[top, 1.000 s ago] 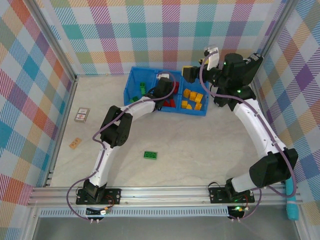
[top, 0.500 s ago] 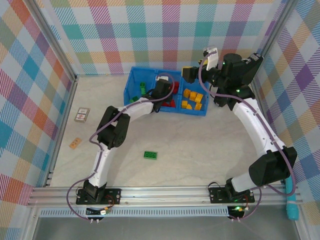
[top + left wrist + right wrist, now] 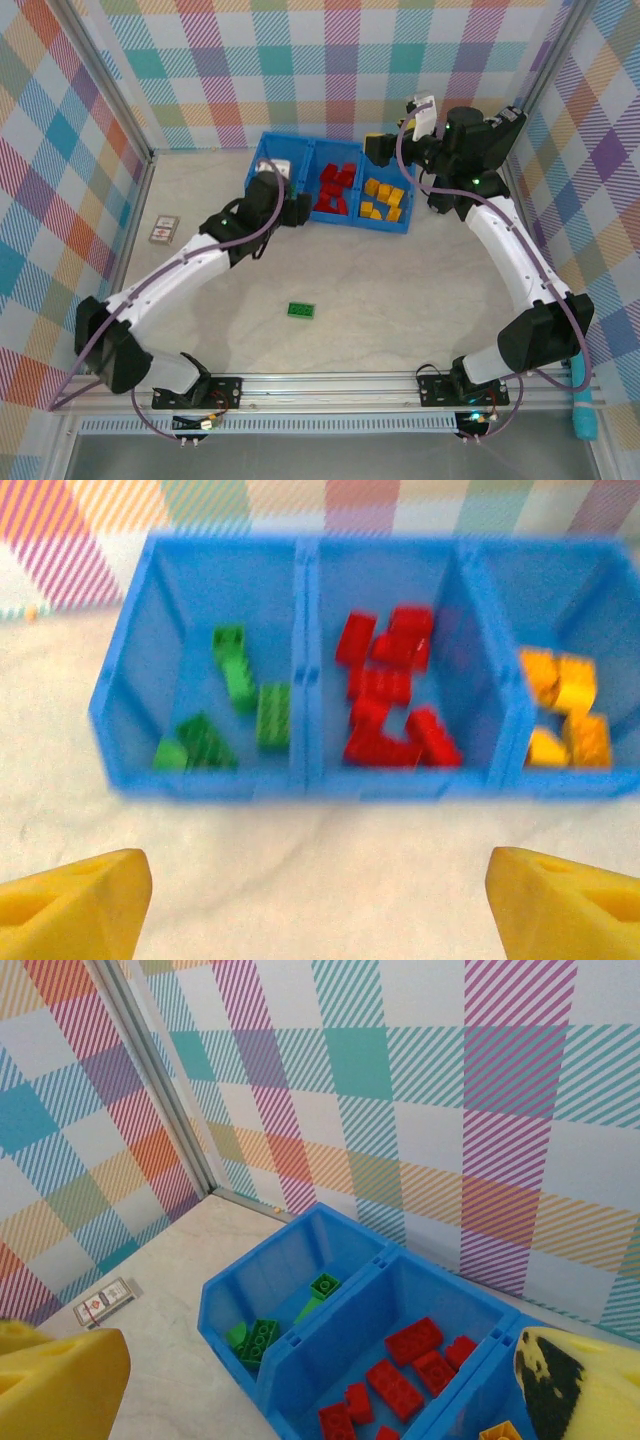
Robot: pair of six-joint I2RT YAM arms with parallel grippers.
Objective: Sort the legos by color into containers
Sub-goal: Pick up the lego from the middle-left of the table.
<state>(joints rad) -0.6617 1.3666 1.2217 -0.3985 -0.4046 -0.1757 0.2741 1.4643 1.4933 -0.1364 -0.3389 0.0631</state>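
One green lego [image 3: 300, 311] lies loose on the worktop [image 3: 420, 290] near the arm bases, well apart from the blue bin [image 3: 400, 783]; it is judged the only brick left to sort. Beyond it, the left pincer [image 3: 320, 905] hangs spread and empty before the bin, which holds green legos [image 3: 272, 712], red legos [image 3: 380, 685] and yellow-orange legos [image 3: 565, 715] in separate compartments. The right pincer [image 3: 320, 1380], likewise spread and empty, hovers over the bin's far rim.

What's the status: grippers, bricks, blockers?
Left gripper open, empty, facing blue bin. Right gripper open, near bin. One green brick loose on table. Nothing blocking it.
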